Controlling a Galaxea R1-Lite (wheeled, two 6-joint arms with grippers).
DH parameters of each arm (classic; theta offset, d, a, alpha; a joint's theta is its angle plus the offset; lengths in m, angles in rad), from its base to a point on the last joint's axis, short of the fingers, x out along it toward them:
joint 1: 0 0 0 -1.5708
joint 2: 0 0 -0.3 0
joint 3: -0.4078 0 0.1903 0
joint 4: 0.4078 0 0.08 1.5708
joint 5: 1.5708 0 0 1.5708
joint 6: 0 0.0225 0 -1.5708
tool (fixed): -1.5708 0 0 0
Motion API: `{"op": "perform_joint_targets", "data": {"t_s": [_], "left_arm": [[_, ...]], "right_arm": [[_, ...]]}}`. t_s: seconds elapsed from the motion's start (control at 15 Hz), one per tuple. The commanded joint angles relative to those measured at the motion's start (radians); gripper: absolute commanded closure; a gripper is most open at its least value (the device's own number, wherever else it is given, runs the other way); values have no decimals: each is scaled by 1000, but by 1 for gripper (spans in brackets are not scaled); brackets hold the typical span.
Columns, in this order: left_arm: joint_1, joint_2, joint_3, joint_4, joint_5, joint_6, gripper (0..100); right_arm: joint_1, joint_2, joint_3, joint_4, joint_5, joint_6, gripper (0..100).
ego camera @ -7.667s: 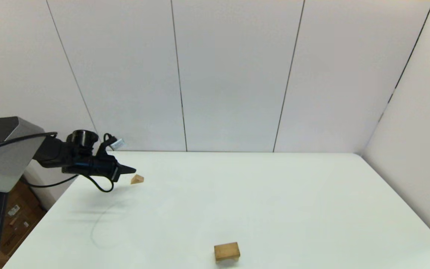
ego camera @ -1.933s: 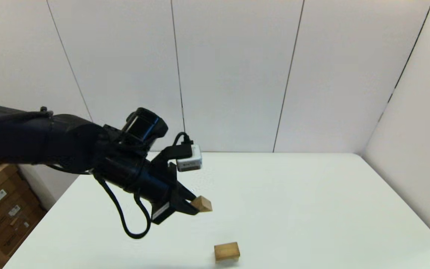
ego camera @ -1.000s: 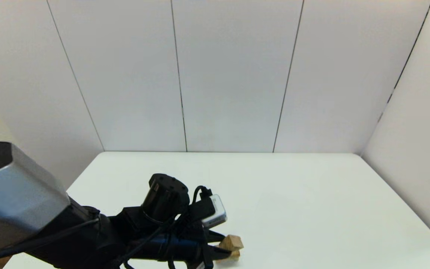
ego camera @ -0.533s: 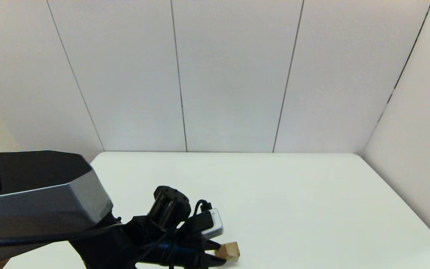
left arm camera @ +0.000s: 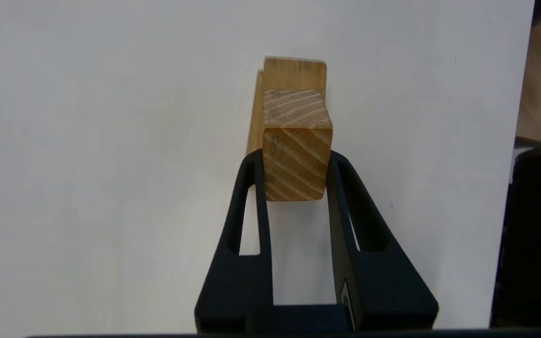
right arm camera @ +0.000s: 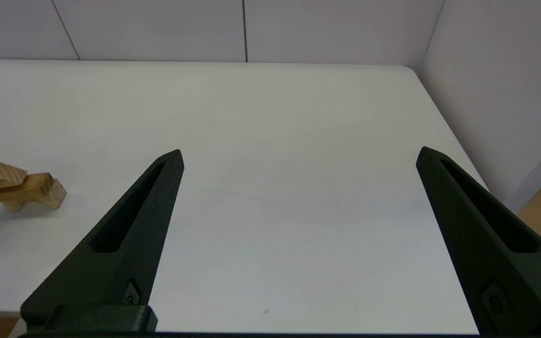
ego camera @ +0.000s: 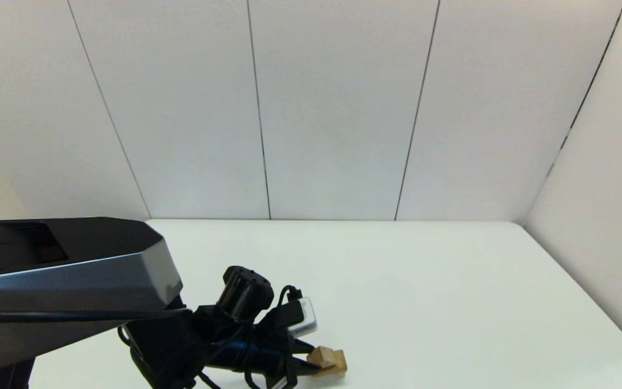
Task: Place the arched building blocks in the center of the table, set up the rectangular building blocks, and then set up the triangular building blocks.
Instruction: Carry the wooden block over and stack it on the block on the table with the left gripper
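A triangular building block sits clamped in the left claw (left arm camera: 294, 162) atop stacked blocks (ego camera: 337, 361).

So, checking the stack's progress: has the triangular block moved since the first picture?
Yes. The triangular block, gripped by the left gripper, went from the table's far left to the arched block at the near edge.

My head camera looks forward and down over the table (ego camera: 424, 302) toward its far edge. My left wrist camera looks close along my fingers (left arm camera: 254, 188). My right wrist camera looks across the table from its near edge, sharing the blocks (right arm camera: 21, 188).
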Motion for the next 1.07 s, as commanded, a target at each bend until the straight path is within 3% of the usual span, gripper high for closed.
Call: {"op": "perform_joint_targets", "data": {"t_s": [0.07, 1.07], "left_arm": [[-2, 9, -24, -4, -1, 4, 100], [-6, 35, -47, -3, -3, 85, 100]], "right_arm": [[0, 1, 0, 0, 0, -1, 0], [0, 1, 0, 0, 0, -1, 0]]}}
